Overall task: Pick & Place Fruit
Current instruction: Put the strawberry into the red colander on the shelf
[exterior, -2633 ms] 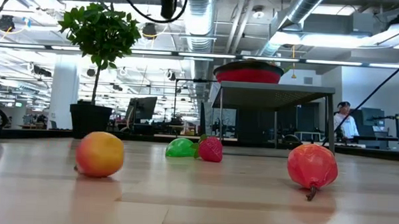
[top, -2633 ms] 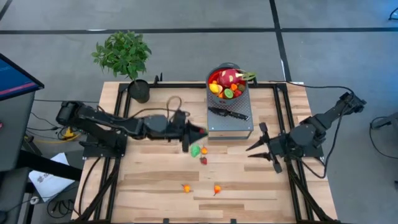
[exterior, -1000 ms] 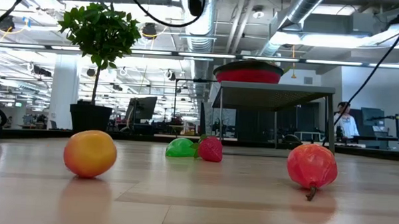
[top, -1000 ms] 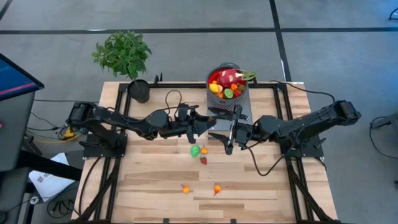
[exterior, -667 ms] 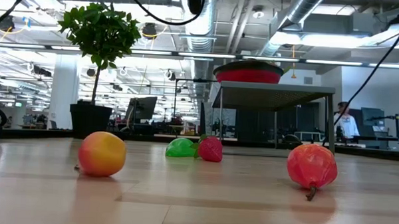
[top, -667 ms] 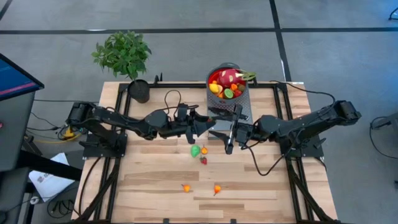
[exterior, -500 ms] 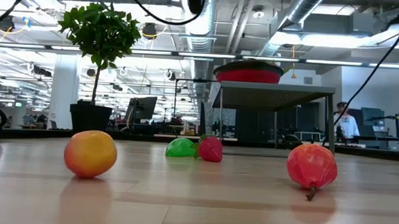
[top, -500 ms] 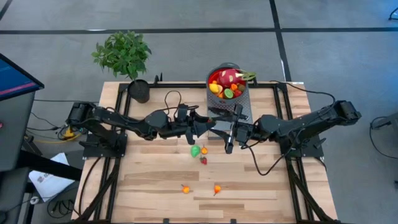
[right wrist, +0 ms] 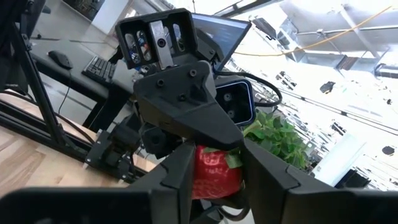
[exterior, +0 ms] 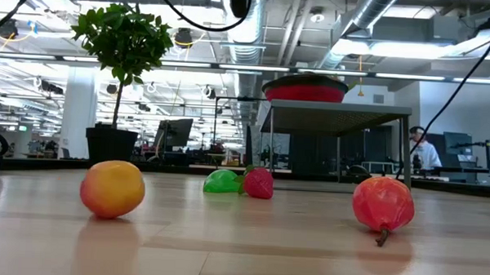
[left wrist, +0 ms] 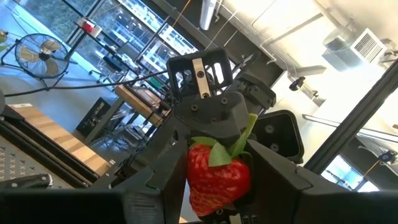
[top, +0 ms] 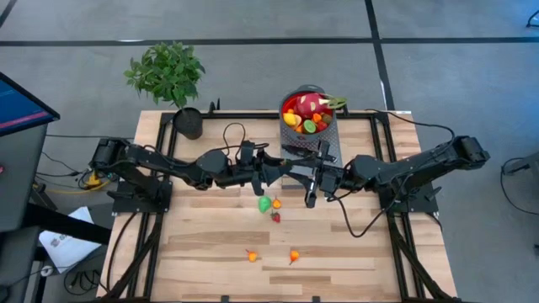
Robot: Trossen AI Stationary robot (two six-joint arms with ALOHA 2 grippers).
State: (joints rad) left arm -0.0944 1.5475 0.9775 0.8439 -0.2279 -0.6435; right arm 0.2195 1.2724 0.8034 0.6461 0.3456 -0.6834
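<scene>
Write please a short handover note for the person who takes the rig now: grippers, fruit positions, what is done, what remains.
Left gripper holds a red strawberry in mid-air over the table centre. Right gripper faces it, its fingers on both sides of the same strawberry: a handover in progress.
Done: many fruits lie in the red bowl on the grey stand.
Left: a green fruit, a small orange one and a red one mid-table, two orange-red fruits near the front edge.

My work surface is a wooden table [top: 202, 244] of pale planks. A potted plant [top: 173, 80] stands at its far left corner. Toward the middle from the plant lie a green fruit [top: 264, 204] and a small red fruit [top: 275, 217], close together. Farther from the plant, near the front edge, lie two orange fruits [top: 252, 255], apart from each other.
</scene>
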